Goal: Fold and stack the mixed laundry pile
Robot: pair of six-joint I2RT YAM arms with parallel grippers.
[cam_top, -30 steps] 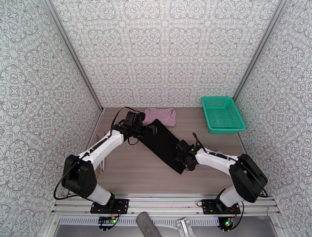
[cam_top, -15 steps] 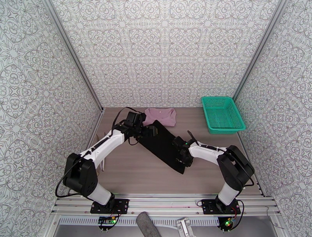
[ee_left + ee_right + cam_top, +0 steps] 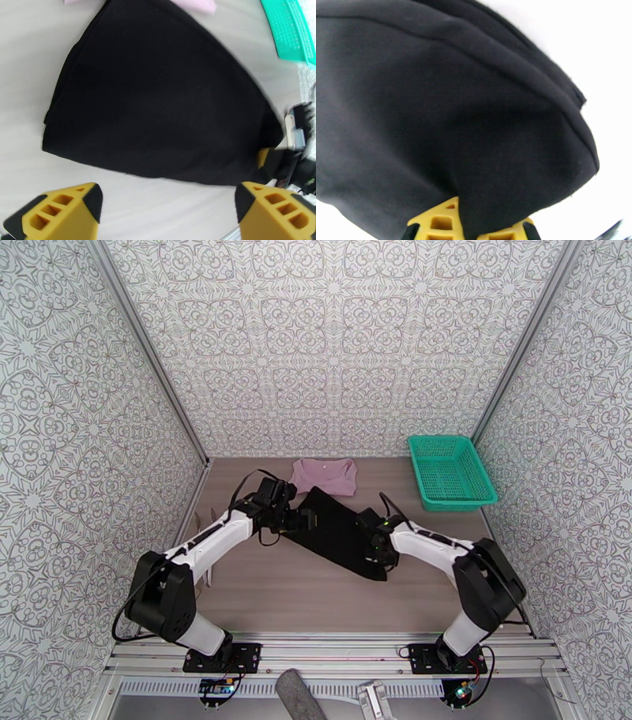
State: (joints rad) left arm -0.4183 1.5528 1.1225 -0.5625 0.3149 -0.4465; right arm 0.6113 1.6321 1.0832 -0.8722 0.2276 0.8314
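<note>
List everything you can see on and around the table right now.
Garment: one, black, table centre, lying between the two arms, far corner overlapping the shirt's near edge.
Shirt: one, mauve-pink, far edge of the table, near the middle.
Basket: one, teal mesh, far right corner of the table, empty.
Table: one, light brown, under everything.
Walls: three, grey-white patterned, left, back and right of the table.
Left end effector: one, yellow and black fingers, open, at the garment's left edge, holding nothing.
Right end effector: one, yellow and black fingers, shut on the garment's right side.
</note>
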